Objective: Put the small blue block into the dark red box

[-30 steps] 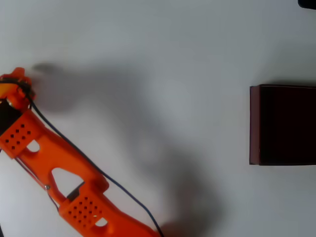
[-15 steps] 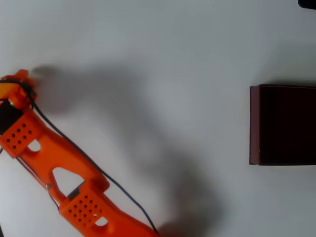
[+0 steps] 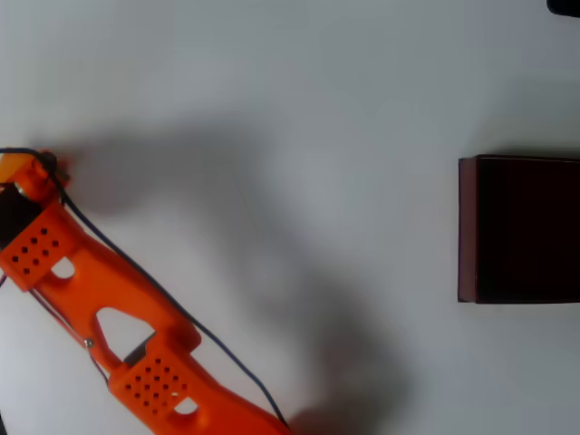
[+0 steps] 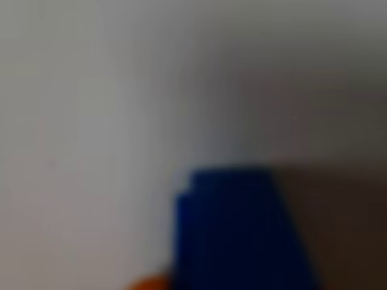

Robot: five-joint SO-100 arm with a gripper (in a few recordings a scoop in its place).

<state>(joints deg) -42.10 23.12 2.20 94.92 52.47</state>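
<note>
Orange arm [image 3: 100, 299] lies along the worktop's [image 3: 290, 82] left edge; its hand [image 3: 23, 168] is there, grip unclear. Blurred small blue block [image 4: 239, 232] looms close in the wrist view. Dark red box [image 3: 467, 227] sits at the right edge.

Orange arm [image 3: 118, 313]: overhead view, lies diagonally from bottom centre-left up to the left edge. Gripper [image 3: 18, 168]: at far left edge, partly cut off; jaw state not discernible. Black cable along arm.
</note>
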